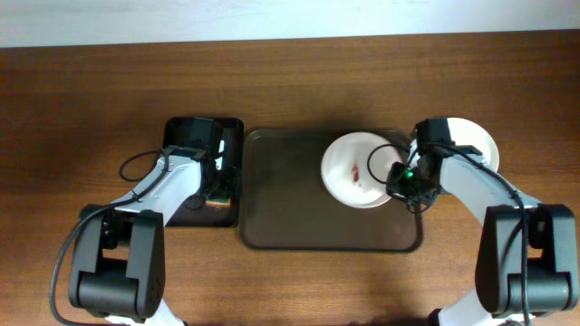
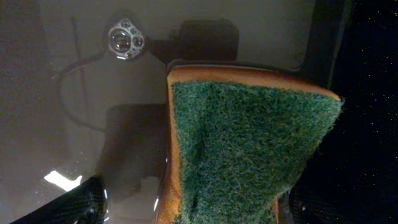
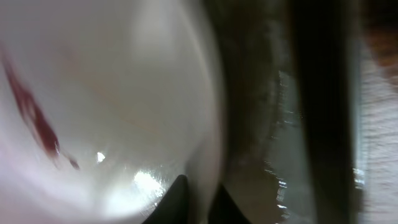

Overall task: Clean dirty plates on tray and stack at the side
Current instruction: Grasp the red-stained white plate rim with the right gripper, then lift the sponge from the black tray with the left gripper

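A white plate (image 1: 358,170) with a red smear (image 1: 355,172) lies on the right part of the dark brown tray (image 1: 290,213). My right gripper (image 1: 403,181) is shut on this plate's right rim. In the right wrist view its two fingers (image 3: 199,193) pinch the rim of the plate (image 3: 112,93), with the tray (image 3: 255,124) beside it. A second pale plate (image 1: 476,140) lies on the table to the right of the tray. My left gripper (image 1: 217,188) is open around a green and orange sponge (image 2: 242,149), with a gap at its left finger (image 2: 199,208).
A smaller black tray (image 1: 181,136) stands left of the brown tray, under my left gripper; its glossy floor (image 2: 74,93) shows in the left wrist view. The wooden table (image 1: 82,109) runs to a white wall at the back.
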Controlling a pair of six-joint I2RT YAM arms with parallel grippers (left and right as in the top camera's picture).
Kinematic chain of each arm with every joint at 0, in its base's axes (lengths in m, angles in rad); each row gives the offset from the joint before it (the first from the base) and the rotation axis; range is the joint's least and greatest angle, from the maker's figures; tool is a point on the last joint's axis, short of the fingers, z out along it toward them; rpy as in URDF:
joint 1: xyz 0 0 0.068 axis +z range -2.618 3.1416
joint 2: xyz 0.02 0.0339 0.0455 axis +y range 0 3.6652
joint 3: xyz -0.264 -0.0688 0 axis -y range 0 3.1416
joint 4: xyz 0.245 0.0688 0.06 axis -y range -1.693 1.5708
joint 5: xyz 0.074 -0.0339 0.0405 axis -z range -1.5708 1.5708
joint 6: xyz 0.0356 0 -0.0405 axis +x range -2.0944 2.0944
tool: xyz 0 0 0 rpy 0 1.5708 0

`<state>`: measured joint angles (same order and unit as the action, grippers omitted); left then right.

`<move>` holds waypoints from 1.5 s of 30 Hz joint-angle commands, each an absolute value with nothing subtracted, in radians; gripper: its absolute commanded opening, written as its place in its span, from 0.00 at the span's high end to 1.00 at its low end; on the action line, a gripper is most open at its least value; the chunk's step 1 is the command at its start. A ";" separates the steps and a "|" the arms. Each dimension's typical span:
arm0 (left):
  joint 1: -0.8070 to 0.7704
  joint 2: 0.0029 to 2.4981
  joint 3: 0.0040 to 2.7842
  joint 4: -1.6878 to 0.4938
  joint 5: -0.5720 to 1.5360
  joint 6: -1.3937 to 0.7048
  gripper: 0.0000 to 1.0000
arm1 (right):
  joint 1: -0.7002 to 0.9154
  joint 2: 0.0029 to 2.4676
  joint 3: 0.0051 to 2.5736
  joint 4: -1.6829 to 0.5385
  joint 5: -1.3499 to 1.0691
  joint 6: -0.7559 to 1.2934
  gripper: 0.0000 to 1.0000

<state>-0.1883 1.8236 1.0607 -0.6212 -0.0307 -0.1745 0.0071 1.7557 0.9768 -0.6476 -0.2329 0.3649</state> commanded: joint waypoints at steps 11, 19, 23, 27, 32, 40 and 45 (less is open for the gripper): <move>-0.189 1.827 1.067 -0.547 -0.004 -0.170 0.11 | 0.191 1.763 0.972 -0.577 -0.232 0.357 0.92; -0.189 1.827 1.066 -0.450 -0.004 -0.170 0.46 | 0.196 1.763 0.972 -0.574 -0.232 0.357 0.92; -0.189 1.827 1.066 -0.416 -0.004 -0.170 0.91 | 0.196 1.763 0.972 -0.575 -0.232 0.357 0.92; -0.188 1.826 1.070 -0.401 -0.035 -0.170 1.00 | 0.196 1.763 0.972 -0.575 -0.232 0.357 0.92; -0.186 1.803 1.100 -0.422 -0.093 -0.170 0.75 | 0.196 1.763 0.972 -0.575 -0.232 0.357 0.92; -0.187 1.816 1.092 -0.570 -0.003 -0.170 0.44 | 0.196 1.763 0.972 -0.575 -0.232 0.357 0.92; -0.188 1.818 1.082 -0.570 -0.003 -0.170 0.90 | 0.196 1.763 0.972 -0.575 -0.232 0.357 0.92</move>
<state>-0.1890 1.8233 1.0859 -0.5686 -0.0216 -0.1780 0.1898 1.7557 0.9768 -0.5770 -0.2337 0.3622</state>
